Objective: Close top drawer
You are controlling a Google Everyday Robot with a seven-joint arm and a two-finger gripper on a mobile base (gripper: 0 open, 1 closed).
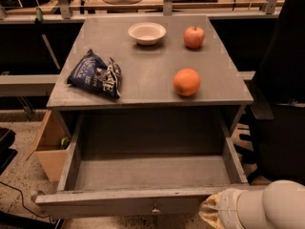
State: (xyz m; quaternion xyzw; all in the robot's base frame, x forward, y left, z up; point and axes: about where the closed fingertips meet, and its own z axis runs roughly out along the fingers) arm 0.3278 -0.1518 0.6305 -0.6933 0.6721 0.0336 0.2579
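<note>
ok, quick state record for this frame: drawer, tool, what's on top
top drawer: open, pulled far out from under the table
knob: centre of the drawer front, nothing on it
tool: bottom right of view, by the right end of the drawer front; contact unclear
table: holds chip bag front left, bowl back centre, apple back right, orange front right
task status: drawer not yet closed

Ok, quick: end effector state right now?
End effector: closed; it is at the bottom right of the view, by the right end of the open top drawer's front panel.
</note>
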